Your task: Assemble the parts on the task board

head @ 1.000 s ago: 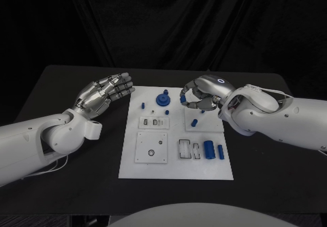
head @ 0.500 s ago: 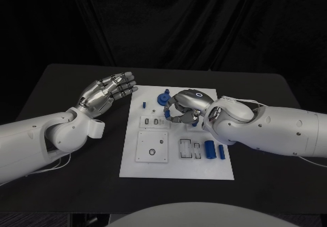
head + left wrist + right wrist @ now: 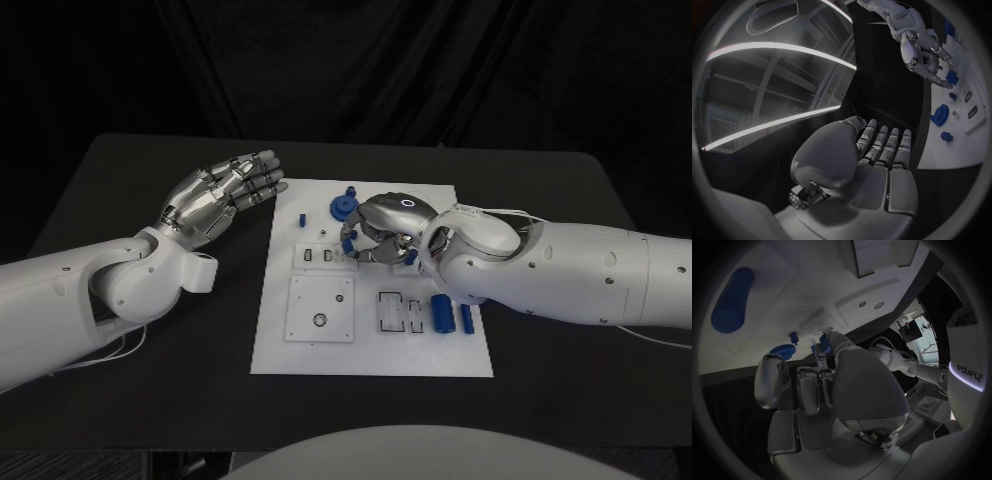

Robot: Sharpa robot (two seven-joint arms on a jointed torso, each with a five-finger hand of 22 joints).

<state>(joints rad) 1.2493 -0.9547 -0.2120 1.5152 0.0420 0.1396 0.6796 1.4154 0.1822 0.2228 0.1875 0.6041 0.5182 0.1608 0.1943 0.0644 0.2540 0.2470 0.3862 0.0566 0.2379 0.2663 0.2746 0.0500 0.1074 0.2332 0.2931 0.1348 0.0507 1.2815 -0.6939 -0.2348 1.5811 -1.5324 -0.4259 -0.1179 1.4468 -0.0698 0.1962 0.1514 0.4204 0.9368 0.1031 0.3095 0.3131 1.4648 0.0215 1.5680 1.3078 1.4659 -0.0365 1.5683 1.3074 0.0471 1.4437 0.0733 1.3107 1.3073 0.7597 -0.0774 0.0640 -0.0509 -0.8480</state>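
The white task board (image 3: 372,345) lies in the middle of the black table. My right hand (image 3: 382,230) hovers over the board's upper middle with its fingers curled, pinching a small blue part (image 3: 351,237) at the fingertips; this blue part (image 3: 824,342) also shows in the right wrist view. Just beyond it on the board stands a blue gear (image 3: 342,206), next to a small blue peg (image 3: 304,221). My left hand (image 3: 224,195) is raised left of the board, fingers spread, holding nothing. In the left wrist view the left hand (image 3: 873,165) faces the task board (image 3: 954,147).
Two blue cylinders (image 3: 441,315) (image 3: 466,320) lie at the board's near right beside a rectangular slot (image 3: 392,312). A square plate (image 3: 320,310) with a small ring sits near left. Another blue peg (image 3: 411,257) stands under my right wrist.
My right hand has moved left and nearer across the board, from its far right corner to the upper middle, carrying the small blue part. The left hand has stayed in place.
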